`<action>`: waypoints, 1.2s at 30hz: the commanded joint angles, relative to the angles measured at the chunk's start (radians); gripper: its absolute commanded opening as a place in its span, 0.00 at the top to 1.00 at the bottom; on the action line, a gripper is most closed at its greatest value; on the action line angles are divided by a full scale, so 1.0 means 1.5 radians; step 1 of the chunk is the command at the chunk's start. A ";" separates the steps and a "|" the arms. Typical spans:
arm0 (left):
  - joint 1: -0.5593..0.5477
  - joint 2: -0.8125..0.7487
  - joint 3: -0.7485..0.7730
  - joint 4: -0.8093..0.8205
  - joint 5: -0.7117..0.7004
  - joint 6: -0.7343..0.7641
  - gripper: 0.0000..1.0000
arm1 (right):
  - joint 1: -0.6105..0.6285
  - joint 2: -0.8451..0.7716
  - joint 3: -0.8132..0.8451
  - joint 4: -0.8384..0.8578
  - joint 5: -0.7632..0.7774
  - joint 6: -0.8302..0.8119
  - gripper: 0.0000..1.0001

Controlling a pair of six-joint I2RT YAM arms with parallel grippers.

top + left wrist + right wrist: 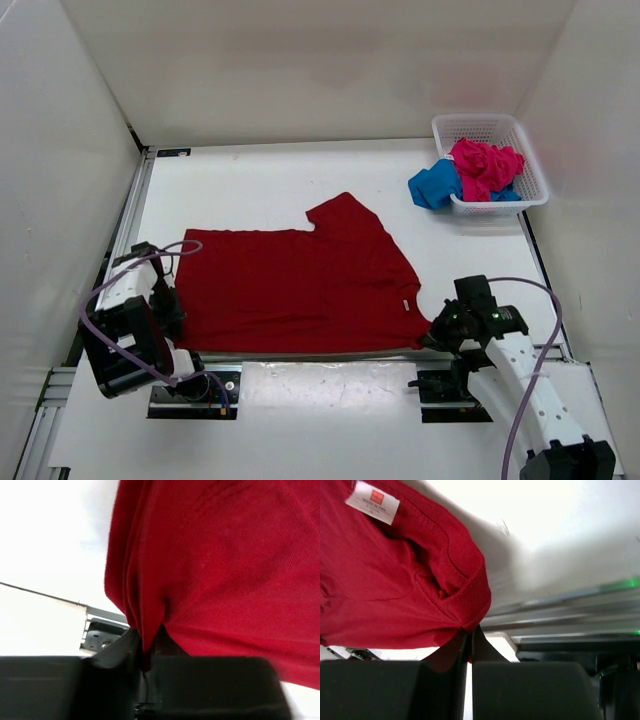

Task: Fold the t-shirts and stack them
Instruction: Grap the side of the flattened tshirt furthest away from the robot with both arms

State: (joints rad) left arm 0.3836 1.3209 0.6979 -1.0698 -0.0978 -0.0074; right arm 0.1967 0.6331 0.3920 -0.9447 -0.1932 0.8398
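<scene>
Dark red cotton front and centre: the dark red t-shirt (300, 275) lies spread flat on the white table (260, 185), close to the near edge, with one sleeve poking out toward the far side. A little white label (372, 501) sits near its right near corner.

Both near corners are pinched. The left gripper (146, 652) has its fingers closed on the left near corner, the cloth bunched into pleats right at the tips. The right gripper (469, 647) is clamped the same way on the right near corner, right by the neckline seam.

Off in the far right corner, the pink t-shirt (482, 167) sits crumpled in a white mesh basket (480, 122). The blue t-shirt (433, 185) spills over the basket's left side onto the table; how much of it is inside I honestly can't tell from above.
</scene>
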 commanded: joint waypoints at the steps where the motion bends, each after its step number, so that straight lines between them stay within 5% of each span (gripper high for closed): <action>1: 0.007 -0.025 -0.020 -0.001 -0.073 0.005 0.73 | -0.001 -0.030 -0.007 -0.070 0.046 0.022 0.93; 2: 0.007 -0.025 -0.026 0.005 -0.073 0.005 0.60 | -0.001 -0.030 -0.007 -0.070 0.046 0.022 0.81; 3: 0.007 -0.025 -0.033 0.006 -0.073 0.005 0.37 | -0.001 -0.030 -0.007 -0.063 0.040 0.022 0.62; 6: 0.007 -0.025 -0.027 0.012 -0.087 0.005 0.15 | -0.001 0.014 0.027 -0.054 0.040 -0.006 0.42; 14: 0.038 -0.043 0.143 0.064 -0.067 0.005 0.09 | -0.001 0.217 0.304 -0.005 0.049 -0.137 0.32; 20: 0.014 0.101 0.375 0.070 0.131 0.005 0.07 | 0.033 0.612 0.719 0.003 0.047 -0.272 0.26; 24: -0.029 0.263 0.474 0.092 0.138 0.005 0.07 | 0.061 0.968 1.139 -0.059 0.077 -0.289 0.25; 27: -0.037 0.346 0.520 0.115 0.144 0.005 0.07 | 0.069 1.164 1.339 -0.071 0.072 -0.235 0.24; 32: -0.043 0.435 0.579 0.131 0.159 0.005 0.07 | 0.093 1.235 1.243 0.192 0.055 -0.049 0.24; 36: -0.060 0.452 0.578 0.157 0.147 0.005 0.07 | 0.141 1.286 1.318 0.211 0.172 -0.071 0.20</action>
State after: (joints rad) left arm 0.3210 2.0342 1.5215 -0.8780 0.1059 -0.0006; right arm 0.3351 2.5217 2.3047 -0.7311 -0.0635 0.6922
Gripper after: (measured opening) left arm 0.926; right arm 0.790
